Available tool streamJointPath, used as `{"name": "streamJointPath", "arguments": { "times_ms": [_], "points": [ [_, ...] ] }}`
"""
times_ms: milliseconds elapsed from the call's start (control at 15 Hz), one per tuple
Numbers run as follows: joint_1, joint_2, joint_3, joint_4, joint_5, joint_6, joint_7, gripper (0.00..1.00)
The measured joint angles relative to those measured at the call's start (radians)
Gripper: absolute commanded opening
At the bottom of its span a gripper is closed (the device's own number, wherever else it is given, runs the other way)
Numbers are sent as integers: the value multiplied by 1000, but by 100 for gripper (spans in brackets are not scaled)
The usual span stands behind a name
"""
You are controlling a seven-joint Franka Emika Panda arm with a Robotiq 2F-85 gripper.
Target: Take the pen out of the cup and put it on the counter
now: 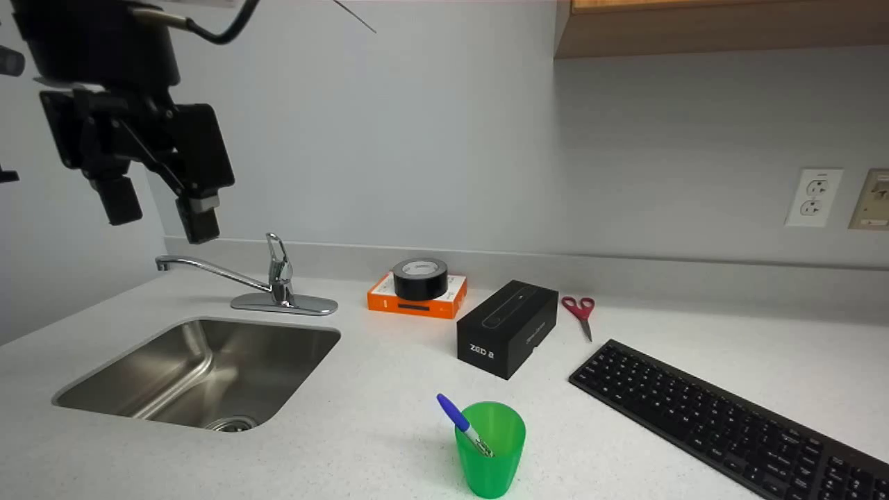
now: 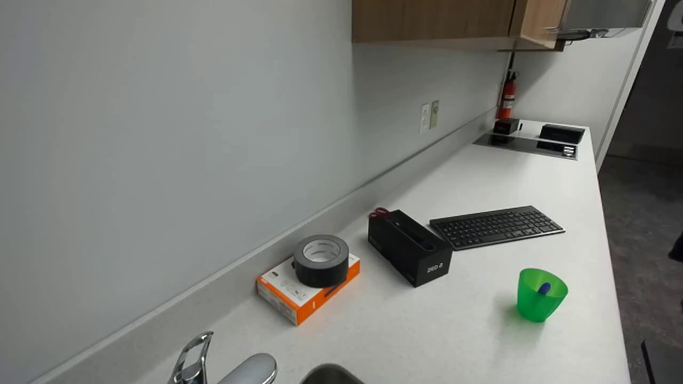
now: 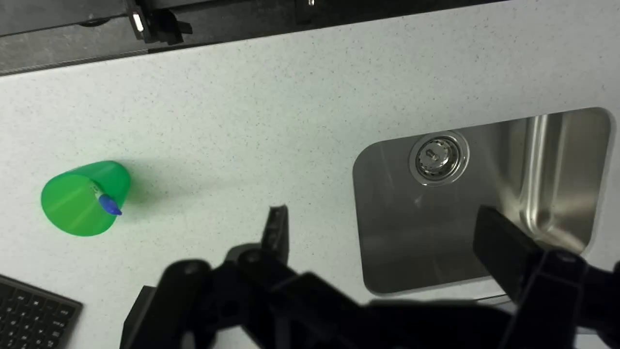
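From the left, in an exterior view, the gripper (image 1: 160,212) hangs above the counter (image 1: 368,396), fingers spread wide. The sink (image 1: 278,357) is set near the left end, its faucet (image 1: 280,278) behind, toward the back edge. Along that edge comes an orange-and-white box (image 1: 389,304) with a tape roll (image 1: 420,286) on top. Nearer the front edge the green cup (image 1: 494,474) stands upright, the pen (image 1: 462,422) leaning inside, its blue cap past the rim. Behind it, toward the back edge, sit a black box (image 1: 507,330) and, beside that, red-handled scissors (image 1: 582,312); further right the keyboard (image 1: 729,423) runs aslant, with an outlet (image 1: 815,198) and wooden cabinet (image 1: 722,29) on the grey wall (image 1: 417,139) behind. In an exterior view down the counter's length, a cooktop (image 2: 525,145) lies near the far end, a fire extinguisher (image 2: 508,97) by the far back corner.
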Motion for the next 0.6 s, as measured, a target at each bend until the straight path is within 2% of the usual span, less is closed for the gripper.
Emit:
{"name": "streamJointPath", "arguments": {
  "times_ms": [600],
  "points": [
    [-176,227,-80,-10,-164,174,-1,100]
  ]
}}
